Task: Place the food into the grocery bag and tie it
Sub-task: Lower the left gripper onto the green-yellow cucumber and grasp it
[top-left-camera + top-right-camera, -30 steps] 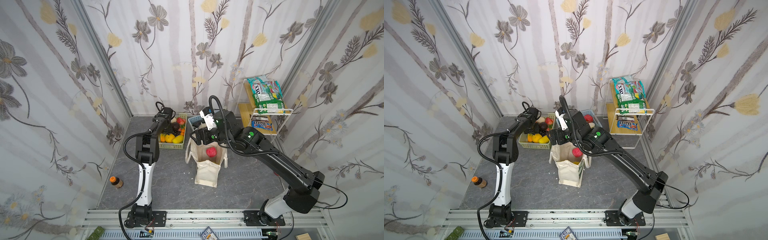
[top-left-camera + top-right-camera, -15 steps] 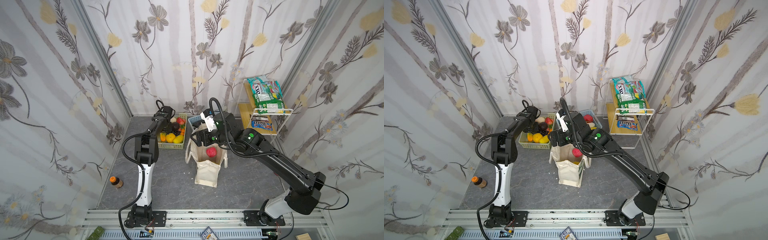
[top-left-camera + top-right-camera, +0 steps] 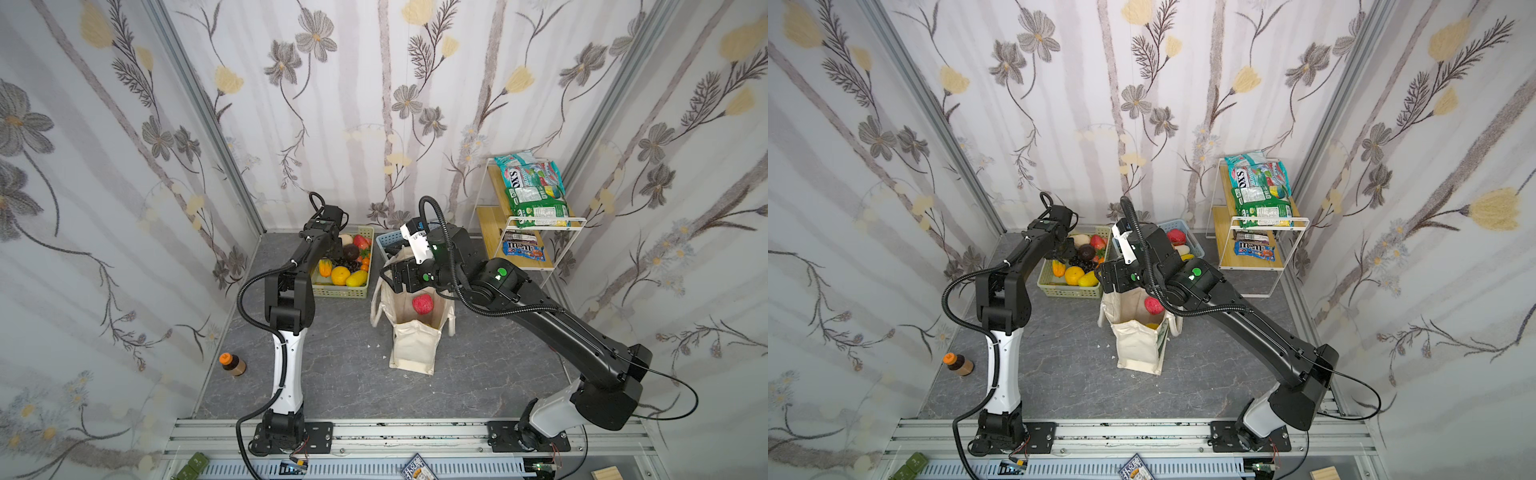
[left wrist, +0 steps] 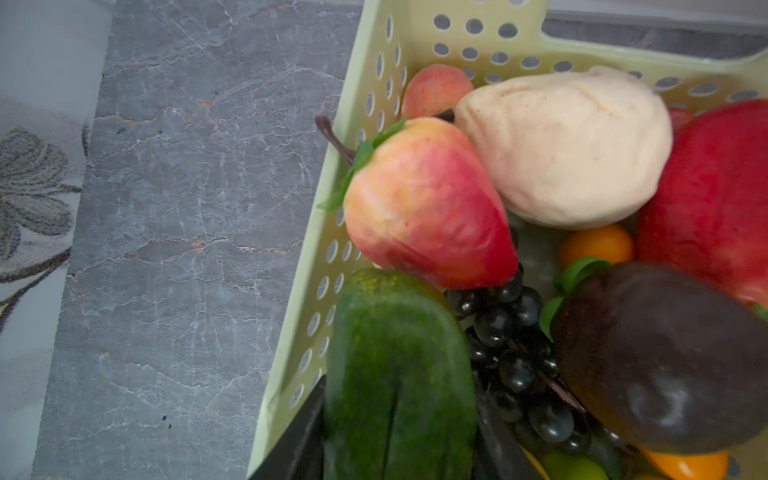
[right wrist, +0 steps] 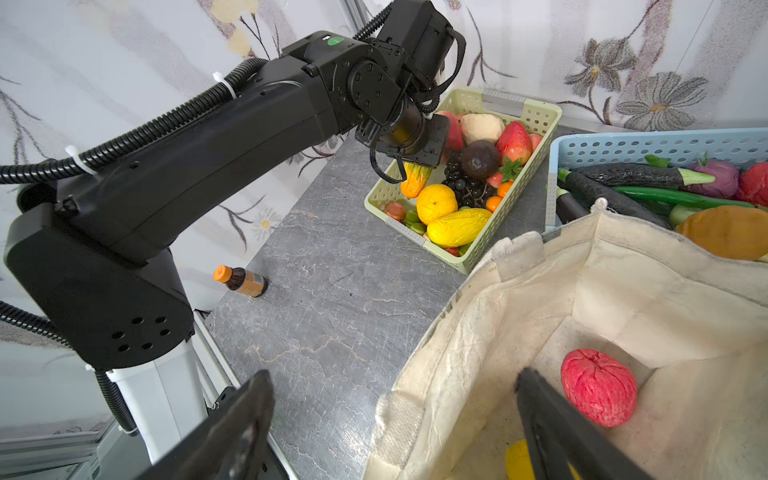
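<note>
— What am I looking at?

— A booth with flowered wallpaper and a grey stone-look table. Your bag stands upright in the middle, mouth open, with a red fruit and a yellow thing inside.

— And my claws?

— Your left claw is down in the green basket, far and left of the bag. It looks pinched on a green fruit, with one finger on each side. Your right claw is spread wide and holds nothing. One finger hangs inside the bag and the other outside its left wall.

— How do I do this lift well?

— I'd go straight up first. A pink-and-yellow fruit leans on the green one and black grapes press its side, so a sideways pull would likely drag them. Clear the basket's rim, then swing right. Your right arm crowds the bag's far right side, so come in from the near left and let go low over the mouth. The canvas is soft, so hold your right claw by that wall to stop the mouth folding.
</note>
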`<action>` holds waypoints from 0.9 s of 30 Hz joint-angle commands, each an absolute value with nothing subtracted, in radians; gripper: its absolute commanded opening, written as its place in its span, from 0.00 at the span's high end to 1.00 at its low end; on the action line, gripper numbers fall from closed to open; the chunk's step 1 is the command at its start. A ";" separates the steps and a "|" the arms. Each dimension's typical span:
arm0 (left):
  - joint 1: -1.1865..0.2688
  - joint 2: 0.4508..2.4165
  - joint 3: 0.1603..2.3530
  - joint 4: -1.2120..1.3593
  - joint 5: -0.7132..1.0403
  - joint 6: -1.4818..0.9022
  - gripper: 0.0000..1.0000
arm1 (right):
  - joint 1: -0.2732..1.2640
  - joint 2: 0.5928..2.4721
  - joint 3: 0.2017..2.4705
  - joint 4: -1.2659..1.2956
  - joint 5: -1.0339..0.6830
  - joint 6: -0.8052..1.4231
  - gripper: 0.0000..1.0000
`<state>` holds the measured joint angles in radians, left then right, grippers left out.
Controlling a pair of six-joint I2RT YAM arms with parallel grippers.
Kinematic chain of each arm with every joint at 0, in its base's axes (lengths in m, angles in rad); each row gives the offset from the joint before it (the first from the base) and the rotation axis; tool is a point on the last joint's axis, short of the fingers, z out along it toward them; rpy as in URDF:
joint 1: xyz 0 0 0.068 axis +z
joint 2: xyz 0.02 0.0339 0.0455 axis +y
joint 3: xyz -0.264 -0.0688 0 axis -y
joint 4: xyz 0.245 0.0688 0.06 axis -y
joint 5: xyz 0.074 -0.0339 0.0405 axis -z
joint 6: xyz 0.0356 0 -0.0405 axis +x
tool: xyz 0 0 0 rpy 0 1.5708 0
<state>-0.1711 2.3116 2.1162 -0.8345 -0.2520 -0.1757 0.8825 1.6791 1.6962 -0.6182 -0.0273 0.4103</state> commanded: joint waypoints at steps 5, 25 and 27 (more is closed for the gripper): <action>-0.175 2.241 2.110 -0.842 -0.231 -0.163 0.56 | 0.883 1.698 1.695 -0.548 -0.050 0.413 0.10; -0.246 2.000 1.976 -0.812 -0.101 -0.207 0.56 | 0.857 1.756 1.698 -0.492 -0.050 0.432 0.10; -0.256 1.977 1.971 -0.815 -0.082 -0.214 0.56 | 0.848 1.761 1.698 -0.483 -0.057 0.433 0.10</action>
